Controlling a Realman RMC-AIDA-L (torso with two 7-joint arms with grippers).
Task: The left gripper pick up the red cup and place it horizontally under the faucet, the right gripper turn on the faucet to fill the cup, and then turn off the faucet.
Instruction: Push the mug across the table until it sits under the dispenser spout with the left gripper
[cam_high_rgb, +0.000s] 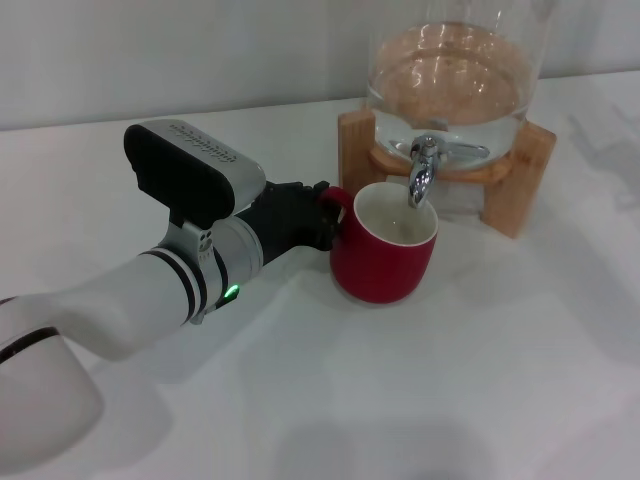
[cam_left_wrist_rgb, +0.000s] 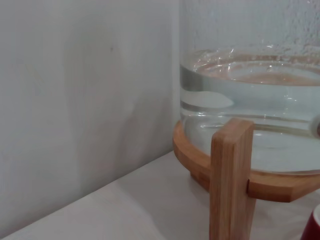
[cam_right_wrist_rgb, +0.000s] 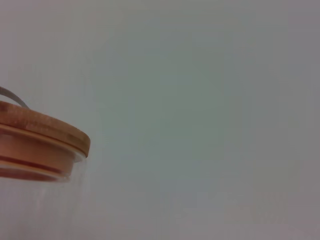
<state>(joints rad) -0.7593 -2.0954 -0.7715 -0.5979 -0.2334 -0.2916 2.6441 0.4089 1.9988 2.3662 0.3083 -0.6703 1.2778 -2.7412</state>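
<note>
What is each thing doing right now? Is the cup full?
red cup: upright on the table under the spout, looks empty.
faucet: no water coming out.
glass jar: partly full of water, on its wooden stand.
left gripper: at the cup's handle.
right gripper: not in view.

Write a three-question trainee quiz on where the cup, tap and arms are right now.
1. True or false: the red cup stands upright under the faucet.
2. Which gripper is at the cup's handle: A left, B right?
3. Fill in: the glass jar rests on a ____ stand.

Key:
1. True; its open mouth faces up beneath the spout.
2. A, the left gripper; the right gripper is out of sight.
3. Wooden; the wooden stand.
</note>
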